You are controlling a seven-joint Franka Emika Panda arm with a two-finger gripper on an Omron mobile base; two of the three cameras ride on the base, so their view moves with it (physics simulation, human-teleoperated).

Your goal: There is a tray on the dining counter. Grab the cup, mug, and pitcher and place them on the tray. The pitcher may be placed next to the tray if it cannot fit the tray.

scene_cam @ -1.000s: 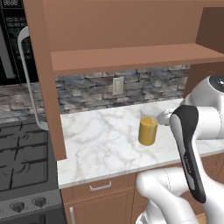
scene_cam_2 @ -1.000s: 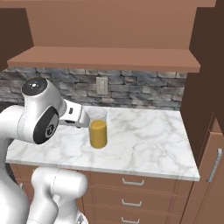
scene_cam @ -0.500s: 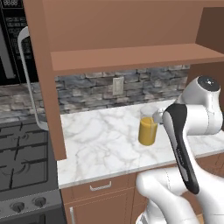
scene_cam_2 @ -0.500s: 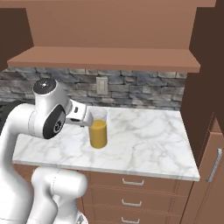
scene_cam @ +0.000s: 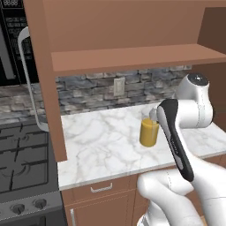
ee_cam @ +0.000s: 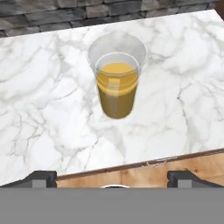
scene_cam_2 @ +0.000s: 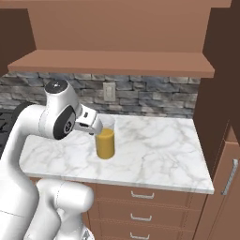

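Dark finger tips [ee_cam: 43,178] sit far apart at the bottom corners of the hand view, at about 7 and 5 o'clock, so the fingers [ee_cam: 111,180] stand wide open with nothing between them. Just beyond them runs the wooden front edge of the cabinet and then the near lip of the white, grey-veined marble table [ee_cam: 52,109].

Past that lip, toward 12 o'clock from the fingers, the cup [ee_cam: 117,78] stands upright on the marble, apart from the fingers. It is clear glass, roughly half to two-thirds full of orange juice, with an open round rim.

From the left base view the cup [scene_cam: 149,131] is partly hidden behind the white arm, whose dark-striped link crosses at about 3 o'clock of it; the fingers themselves cannot be made out there. From the right base view the cup [scene_cam_2: 105,140] stands near the middle-left of the table [scene_cam_2: 159,150], with the arm's hand just at its 10 o'clock, close to the rim; whether it touches cannot be told.

Below the table are wooden drawers [scene_cam_2: 140,199] with pale handles. Farther back, at 12 o'clock, a grey stone backsplash [scene_cam_2: 140,98] carries a white wall outlet [scene_cam_2: 109,92], and a brown wooden shelf [scene_cam_2: 112,63] hangs above. A black stove [scene_cam: 22,163] lies at 9 o'clock in the left base view.
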